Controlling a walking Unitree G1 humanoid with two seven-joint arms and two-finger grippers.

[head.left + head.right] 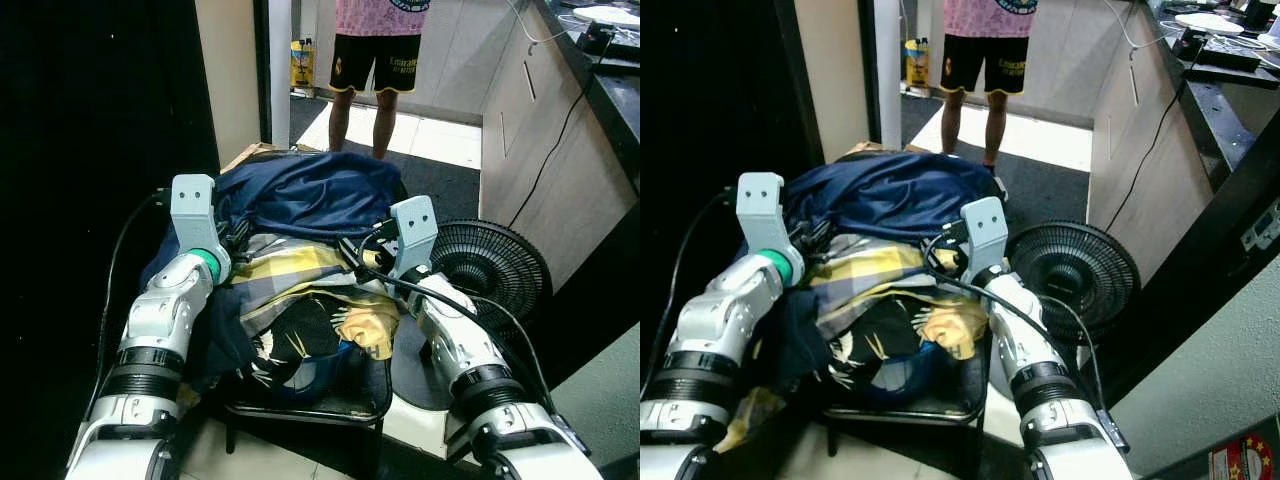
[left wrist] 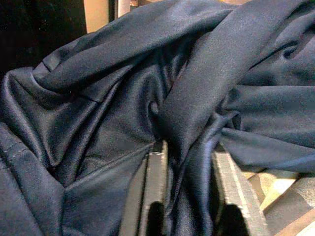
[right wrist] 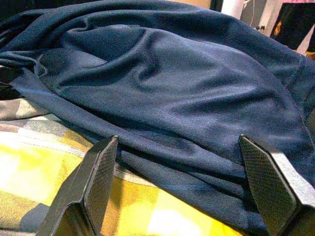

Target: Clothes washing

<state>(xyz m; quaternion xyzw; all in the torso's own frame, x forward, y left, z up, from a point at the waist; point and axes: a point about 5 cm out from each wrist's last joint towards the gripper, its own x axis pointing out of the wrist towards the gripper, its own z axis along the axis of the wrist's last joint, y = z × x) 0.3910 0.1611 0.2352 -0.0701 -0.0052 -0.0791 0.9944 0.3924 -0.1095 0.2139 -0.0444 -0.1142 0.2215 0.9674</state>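
Observation:
A heap of clothes lies on a black chair [image 1: 335,405]. On top, at the far side, is a navy blue garment [image 1: 305,190]. Under it are a yellow plaid cloth [image 1: 290,270] and a dark printed piece [image 1: 300,335]. My left gripper [image 2: 189,150] is at the heap's left side, shut on a raised fold of the navy garment [image 2: 197,88]. My right gripper [image 3: 178,140] stands open at the heap's right side. Its fingers [image 3: 98,177] are spread wide at the navy garment's near edge [image 3: 162,98], just above the yellow plaid cloth [image 3: 44,172].
A black floor fan [image 1: 490,265] stands close to the right of the chair. A person [image 1: 375,60] stands in the doorway beyond the heap. A cabinet with a dark counter [image 1: 545,130] runs along the right. A dark surface borders the left.

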